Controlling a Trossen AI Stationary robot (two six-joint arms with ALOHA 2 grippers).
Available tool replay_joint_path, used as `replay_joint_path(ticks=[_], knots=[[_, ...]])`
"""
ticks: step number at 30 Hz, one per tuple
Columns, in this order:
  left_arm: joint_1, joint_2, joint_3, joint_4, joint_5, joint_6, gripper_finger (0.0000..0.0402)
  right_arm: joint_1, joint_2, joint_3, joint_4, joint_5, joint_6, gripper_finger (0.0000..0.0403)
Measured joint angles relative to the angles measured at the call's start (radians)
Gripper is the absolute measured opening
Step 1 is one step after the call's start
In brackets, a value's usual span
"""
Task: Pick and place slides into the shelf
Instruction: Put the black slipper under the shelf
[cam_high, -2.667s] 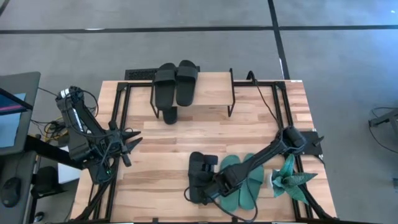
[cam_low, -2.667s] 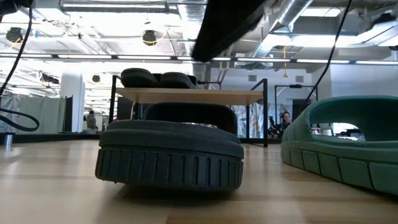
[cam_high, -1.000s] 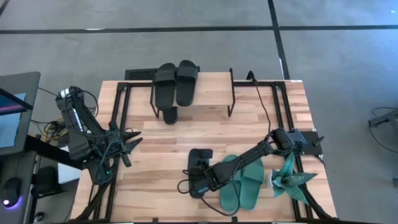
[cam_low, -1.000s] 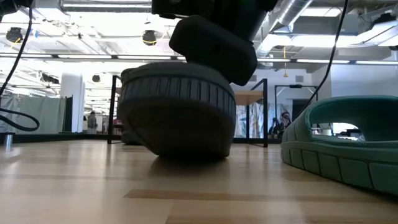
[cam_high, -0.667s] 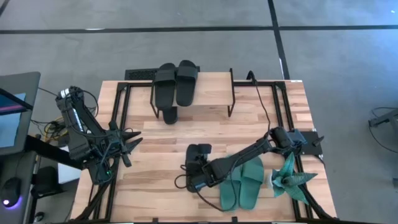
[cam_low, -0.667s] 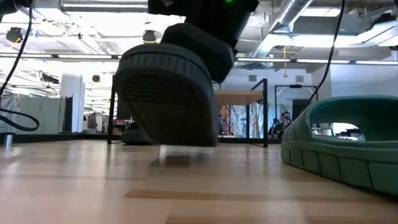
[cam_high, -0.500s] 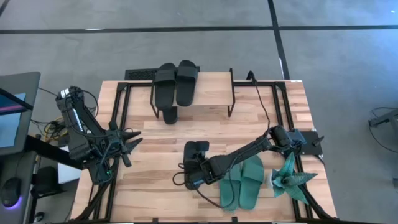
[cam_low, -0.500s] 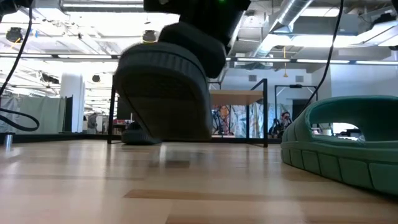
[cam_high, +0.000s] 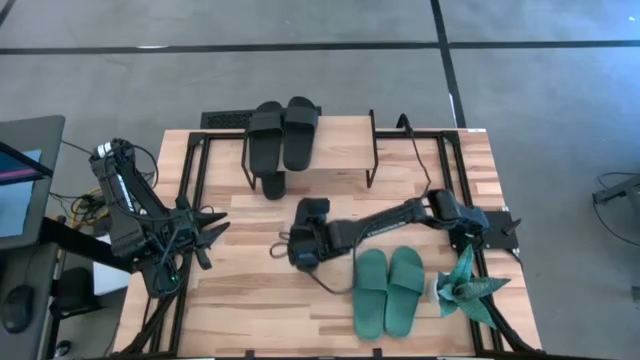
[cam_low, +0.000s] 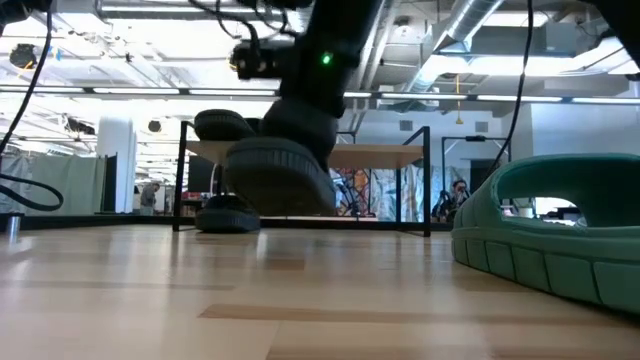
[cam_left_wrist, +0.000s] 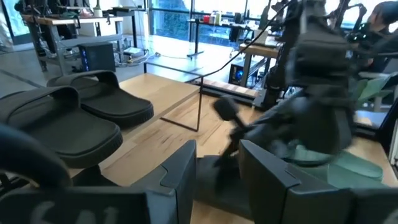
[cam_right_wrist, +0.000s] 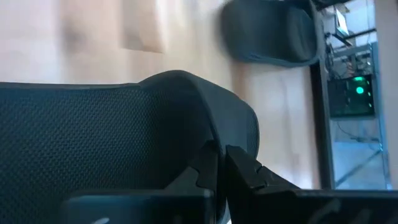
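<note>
My right gripper (cam_high: 312, 242) is shut on a black slide (cam_high: 304, 232), held above the table's middle, near the shelf (cam_high: 345, 150). In the low view this slide (cam_low: 280, 172) hangs clear of the wood. Two black slides (cam_high: 283, 132) lie on their soles on the shelf's plank top. Another black slide (cam_high: 272, 185) sticks out from under the shelf, on the table. A teal pair (cam_high: 388, 290) lies sole-down near the front right. My left gripper (cam_left_wrist: 217, 180) waits open at the table's left side. My right gripper pinches the black slide's wide strap (cam_right_wrist: 214, 134) between its two fingers (cam_right_wrist: 244, 169), at the strap's edge. The fingers come from the table's right, slanting down. The slide hangs tilted below them, its ribbed sole edge (cam_low: 270, 160) toward the near side, clear of the table.
A spiky teal paper plant (cam_high: 465, 285) stands at the front right corner, beside the teal pair. The shelf's black legs (cam_high: 372, 150) stand at its ends. Bare plank top shows on the shelf's right half. Black frame rails (cam_high: 190, 190) run along the table's left and right sides.
My right gripper has carried the black slide from the table's near middle toward the far edge and a little left, toward the shelf. The slide, tipped up with one end on the wood a second ago, now hangs clear.
</note>
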Motion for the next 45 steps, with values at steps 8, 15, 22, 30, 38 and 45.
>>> replay_joint_path(ticks=[8,15,22,30,38,45], knots=[[0.0,0.0,0.0,0.015,-0.038,0.0,0.0109,-0.104,0.0,0.0,0.095,-0.023,-0.139,0.0003],[0.0,0.0,0.0,0.015,-0.038,0.0,0.0109,-0.17,0.0,0.0,0.178,-0.097,-0.216,0.0003],[0.0,0.0,0.0,0.014,-0.039,0.001,0.0109,-0.205,0.0,-0.02,0.267,-0.145,-0.316,0.0002],[0.008,0.0,0.0,0.012,-0.039,0.006,0.0109,-0.237,0.0,-0.047,0.277,-0.19,-0.328,0.0002],[0.035,0.0,0.0,0.012,-0.039,0.007,0.0109,-0.259,0.001,-0.047,0.318,-0.216,-0.369,0.0002],[0.037,0.0,0.0,0.013,-0.039,0.006,0.0109,-0.268,0.001,-0.047,0.325,-0.241,-0.406,0.0002]])
